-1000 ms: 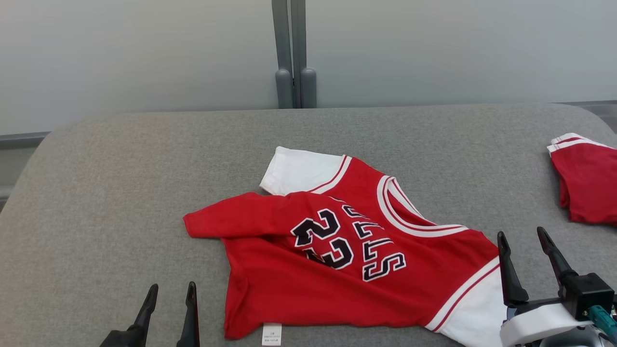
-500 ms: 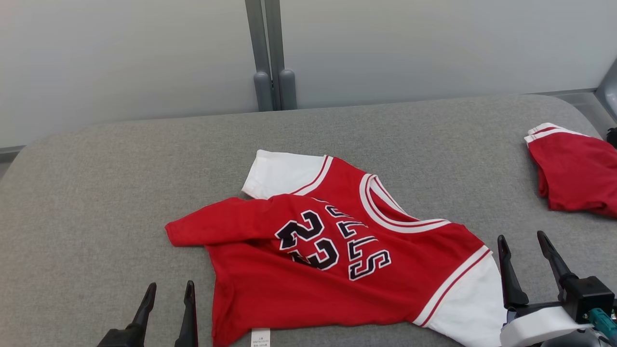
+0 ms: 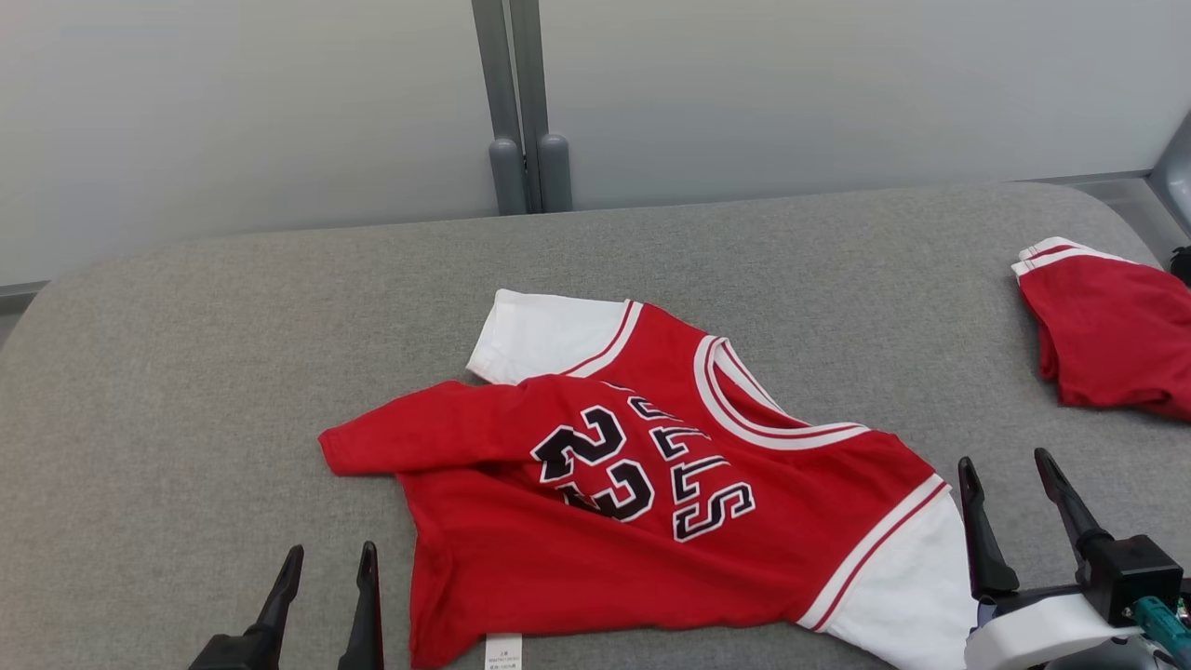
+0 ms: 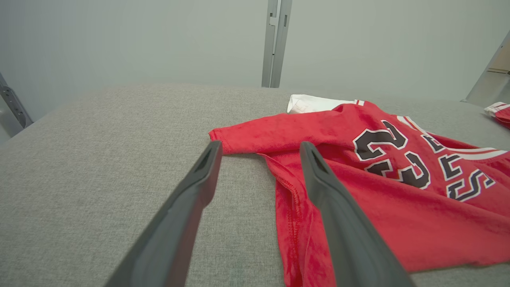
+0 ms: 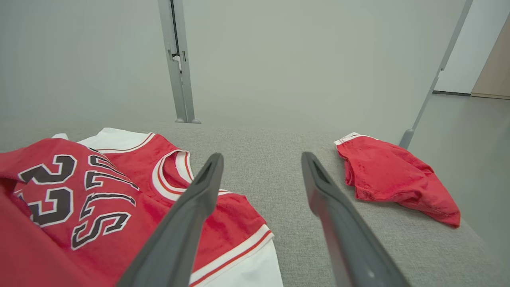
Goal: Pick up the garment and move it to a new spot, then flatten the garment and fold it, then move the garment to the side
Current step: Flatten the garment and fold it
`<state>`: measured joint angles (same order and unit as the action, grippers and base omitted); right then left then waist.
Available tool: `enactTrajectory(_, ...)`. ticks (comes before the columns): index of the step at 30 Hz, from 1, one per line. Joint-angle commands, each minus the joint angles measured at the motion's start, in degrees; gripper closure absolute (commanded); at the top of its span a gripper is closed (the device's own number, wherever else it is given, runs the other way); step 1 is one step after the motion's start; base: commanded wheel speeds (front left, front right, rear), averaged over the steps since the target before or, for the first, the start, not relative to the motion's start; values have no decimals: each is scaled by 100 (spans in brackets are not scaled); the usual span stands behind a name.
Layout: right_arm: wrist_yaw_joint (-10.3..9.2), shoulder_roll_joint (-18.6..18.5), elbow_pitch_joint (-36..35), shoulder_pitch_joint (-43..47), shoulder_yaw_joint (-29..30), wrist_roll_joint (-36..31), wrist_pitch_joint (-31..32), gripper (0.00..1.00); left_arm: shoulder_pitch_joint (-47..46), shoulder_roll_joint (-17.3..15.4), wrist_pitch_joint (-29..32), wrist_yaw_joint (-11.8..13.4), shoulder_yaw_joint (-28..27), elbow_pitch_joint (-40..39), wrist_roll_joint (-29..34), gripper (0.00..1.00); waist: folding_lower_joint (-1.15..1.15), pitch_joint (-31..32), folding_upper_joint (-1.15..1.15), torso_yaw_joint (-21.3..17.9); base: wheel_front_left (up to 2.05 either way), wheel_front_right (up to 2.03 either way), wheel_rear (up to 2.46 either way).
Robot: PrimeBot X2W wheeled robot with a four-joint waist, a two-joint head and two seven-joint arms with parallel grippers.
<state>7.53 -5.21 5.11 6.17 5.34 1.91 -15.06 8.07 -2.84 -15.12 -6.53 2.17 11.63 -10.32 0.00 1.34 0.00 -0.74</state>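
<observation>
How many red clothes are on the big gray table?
2. The red jersey lies in the middle; the smaller red garment sits by the right edge. Others may lie offscreen.

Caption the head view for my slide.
Rumpled red-and-white number-23 jersey on grey fabric surface, open left claw and right claw flanking it, red cloth bundle far right.

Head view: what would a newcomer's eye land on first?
The red-and-white basketball jersey with black number 23 lies rumpled and partly folded over itself in the middle of the grey fabric-covered table. A smaller bunched red garment with white trim sits apart from it at the table's right edge. The left gripper and right gripper stand open at the lower corners, holding nothing.
</observation>
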Motion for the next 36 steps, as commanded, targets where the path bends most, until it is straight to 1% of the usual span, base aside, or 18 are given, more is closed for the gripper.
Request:
enactTrajectory(1,-8,-63,19,-7,-35,2,-16,0,-87,-14,-3,-6,7,-50,-24,0,0,-2,0,-3,0,0,0)
enactTrajectory(5,-8,-284,95,-13,-100,209,-16,0,-140,-14,-2,-25,231,-182,4,0,0,-9,0,15,0,0,0)
enactTrajectory(6,-8,-388,172,14,-106,245,-15,0,-158,-16,52,-32,290,-128,0,0,0,-8,0,20,0,0,0)
enactTrajectory(7,-8,-482,288,61,-129,274,42,0,-149,-19,273,-42,374,-36,-47,0,0,-7,0,22,0,0,0)
enactTrajectory(8,-7,-623,380,97,-240,262,240,0,-146,-76,587,-56,538,48,-64,0,0,-13,0,21,0,0,0)
enactTrajectory(10,-8,-871,502,85,-356,298,693,0,-174,-127,1169,-63,694,121,-131,0,0,-59,0,13,0,0,0)
enactTrajectory(12,-9,-1052,619,64,-472,398,1136,0,-204,-117,1634,-77,822,205,-310,0,0,-110,0,-3,0,0,0)
enactTrajectory(14,-8,-1218,773,25,-632,491,1595,0,-244,-123,1981,-87,949,281,-384,0,0,-203,0,-24,0,0,0)
enactTrajectory(17,-8,-1301,982,-119,-836,778,2160,0,-284,-112,2380,-82,1077,400,-504,0,0,-361,0,-29,0,0,0)
enactTrajectory(20,-8,-1420,1143,-217,-1020,1022,2428,0,-364,-104,2512,-20,1128,480,-499,0,0,-515,0,-4,0,0,0)
enactTrajectory(22,-7,-1435,1251,-278,-1143,1131,2540,0,-424,-96,2539,46,1124,536,-508,0,0,-610,0,31,0,0,0)
enactTrajectory(24,-8,-1441,1315,-353,-1246,1271,2615,0,-481,-97,2525,98,1133,623,-478,0,0,-686,0,53,0,0,0)
enactTrajectory(27,-7,-1493,1395,-400,-1397,1402,2675,0,-577,-123,2380,273,1041,722,-423,0,0,-755,0,68,0,0,0)
enactTrajectory(29,-7,-1510,1440,-416,-1466,1461,2706,0,-605,-137,2330,325,1024,784,-408,0,0,-790,0,75,0,0,0)
enactTrajectory(36,-3,-1522,1578,-403,-1680,1712,2877,0,-483,-234,2379,279,1018,853,-524,0,0,-838,0,93,0,0,0)
